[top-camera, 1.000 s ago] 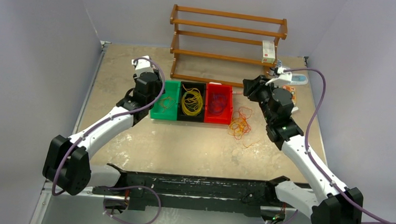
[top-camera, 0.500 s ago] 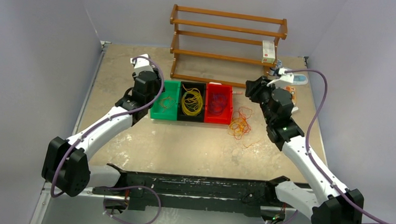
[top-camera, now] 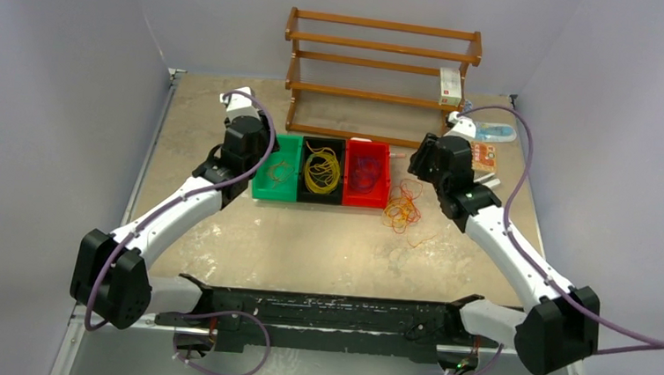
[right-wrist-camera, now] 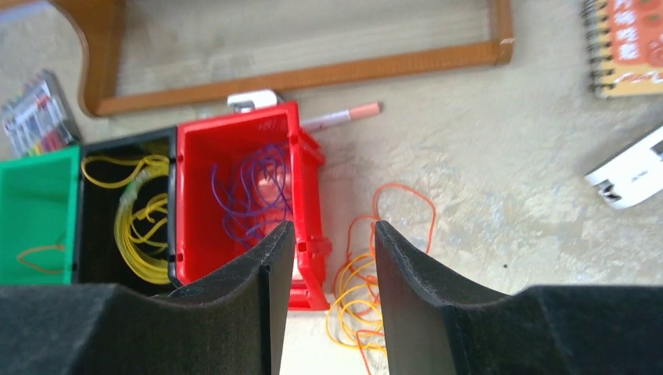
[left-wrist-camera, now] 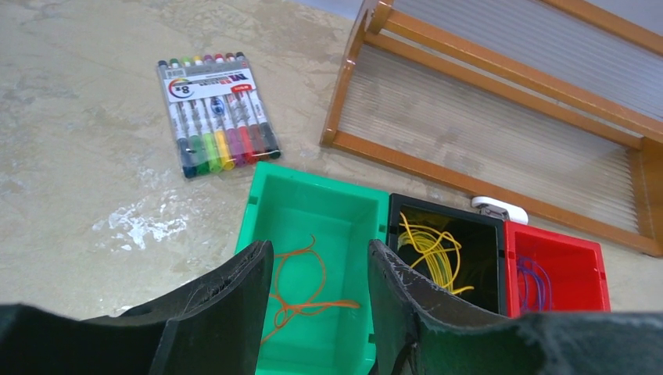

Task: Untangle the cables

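Observation:
A loose tangle of orange and yellow cables [top-camera: 402, 212] lies on the table just right of the red bin [top-camera: 383, 169]; the right wrist view shows this tangle [right-wrist-camera: 361, 291] below my fingers. Purple cables [right-wrist-camera: 254, 191] fill the red bin, yellow cables [left-wrist-camera: 428, 248] the black bin [top-camera: 302, 170], and one orange cable [left-wrist-camera: 301, 285] lies in the green bin [left-wrist-camera: 262, 199]. My right gripper [right-wrist-camera: 334, 226] hovers open over the red bin's right wall and the tangle, holding nothing. Above the green bin's far-left corner, my left gripper [left-wrist-camera: 319, 246] is open and empty.
A wooden rack [top-camera: 381, 67] stands behind the bins with a small box [top-camera: 449, 85] on it. A marker pack [left-wrist-camera: 215, 117] lies left of the rack. A pen [right-wrist-camera: 344, 117], a notebook [right-wrist-camera: 625, 43] and a white device [right-wrist-camera: 629, 176] lie to the right.
The right arm has swung and turned its wrist, bringing the gripper slightly nearer the tangle; its hose shifted. The left arm has barely moved. Both jaws keep the same opening.

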Available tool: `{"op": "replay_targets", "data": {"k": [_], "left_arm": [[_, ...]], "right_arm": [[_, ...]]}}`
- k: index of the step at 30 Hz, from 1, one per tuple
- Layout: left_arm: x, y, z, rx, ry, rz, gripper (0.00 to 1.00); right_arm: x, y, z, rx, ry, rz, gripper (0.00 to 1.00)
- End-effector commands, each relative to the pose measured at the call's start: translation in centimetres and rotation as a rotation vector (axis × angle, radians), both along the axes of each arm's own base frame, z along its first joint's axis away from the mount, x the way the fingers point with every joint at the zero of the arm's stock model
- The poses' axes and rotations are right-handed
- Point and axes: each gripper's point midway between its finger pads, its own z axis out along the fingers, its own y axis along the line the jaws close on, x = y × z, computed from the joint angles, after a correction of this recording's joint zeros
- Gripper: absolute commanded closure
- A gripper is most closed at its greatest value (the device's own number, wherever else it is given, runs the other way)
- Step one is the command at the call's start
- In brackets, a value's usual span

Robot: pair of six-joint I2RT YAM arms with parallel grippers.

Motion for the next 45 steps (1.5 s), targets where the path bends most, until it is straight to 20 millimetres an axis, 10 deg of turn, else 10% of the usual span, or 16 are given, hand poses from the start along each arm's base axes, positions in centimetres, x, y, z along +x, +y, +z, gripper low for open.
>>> {"op": "replay_targets", "data": {"k": [1, 29, 45], "left_arm": [[1.1, -1.7, 2.9, -0.054, -0.077, -0.069, 0.53], [1.2, -2.7, 2.7, -0.068, -0.076, -0.124, 0.53], [1.2, -3.0, 2.8, -0.076, -0.08, -0.133, 0.53]], "right_arm": [[0.0, 1.7, -2.2, -0.006, 0.123, 0.098, 0.55], [2.4, 1.2, -12.4, -0.243, 0.51, 0.17, 0.6], [2.5, 0.4, -11.0, -0.253, 0.468, 0.125, 0.94]]}}
